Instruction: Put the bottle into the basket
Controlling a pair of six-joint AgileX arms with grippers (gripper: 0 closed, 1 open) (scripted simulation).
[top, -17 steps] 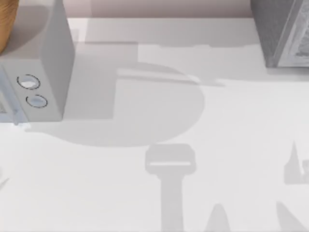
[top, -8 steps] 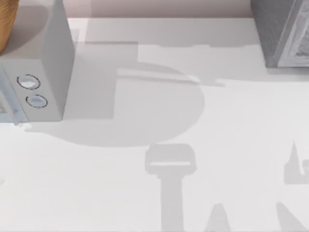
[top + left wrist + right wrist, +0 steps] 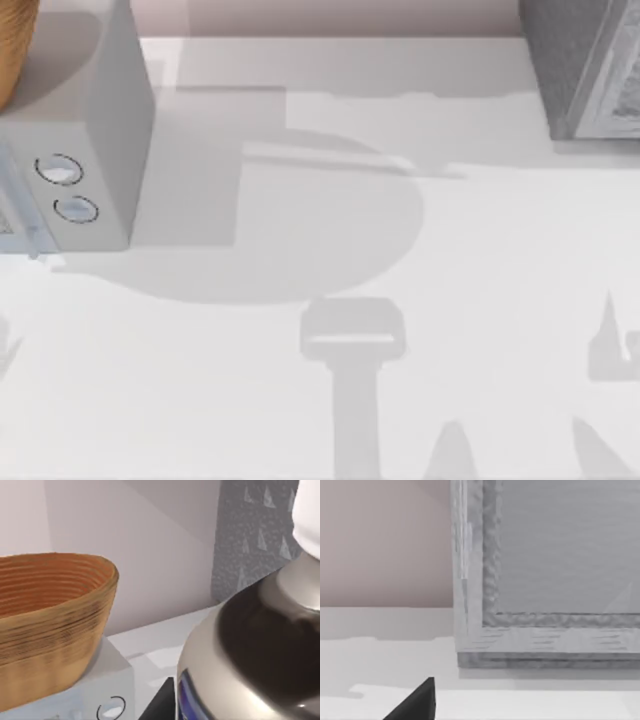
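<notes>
While a small shadow has crept in at nine o'clock on the table [image 3: 300, 400], our left arm carries the bottle [image 3: 250, 650] toward the basket [image 3: 50, 615]; whether its fingers grip we cannot tell.

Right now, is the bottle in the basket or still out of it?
Out. In the left wrist view the bottle sits close to the camera, apart from the basket, whose visible ribbed interior holds nothing.
</notes>
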